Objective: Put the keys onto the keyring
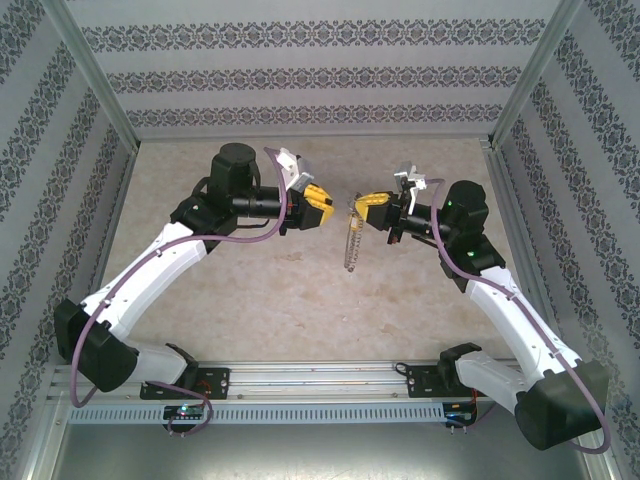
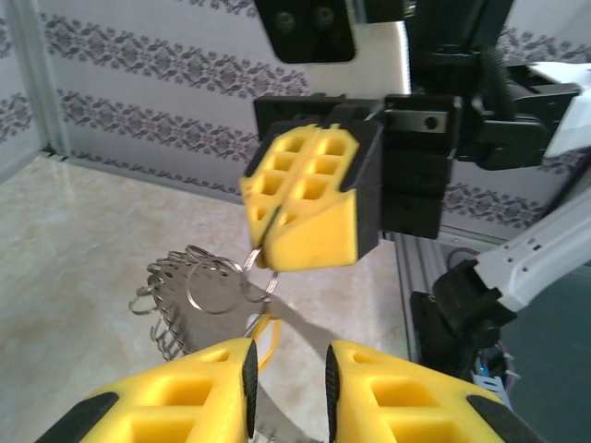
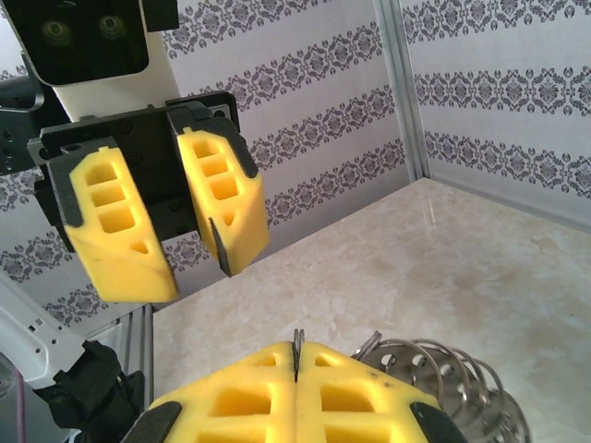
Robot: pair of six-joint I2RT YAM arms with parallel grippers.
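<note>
My right gripper [image 1: 362, 203] is shut on a thin grey metal keyring [image 2: 262, 269]. The ring's edge pokes up between its yellow pads [image 3: 296, 343]. From the ring hangs one long flat metal plate with small wire rings through a row of holes along its edge, also seen beside my right fingers [image 3: 448, 380] and dangling above the table [image 1: 350, 243]. A yellow loop [image 2: 265, 336] hangs with it. My left gripper [image 1: 318, 203] faces the right one from a short distance. Its fingers [image 2: 289, 367] stand apart with nothing between them, just short of the ring.
Both arms meet in the air above the middle of the beige table [image 1: 250, 300]. Patterned walls [image 1: 300, 70] and metal frame posts [image 1: 515, 100] close in the back and sides. A metal rail [image 1: 320, 385] with both arm bases runs along the near edge.
</note>
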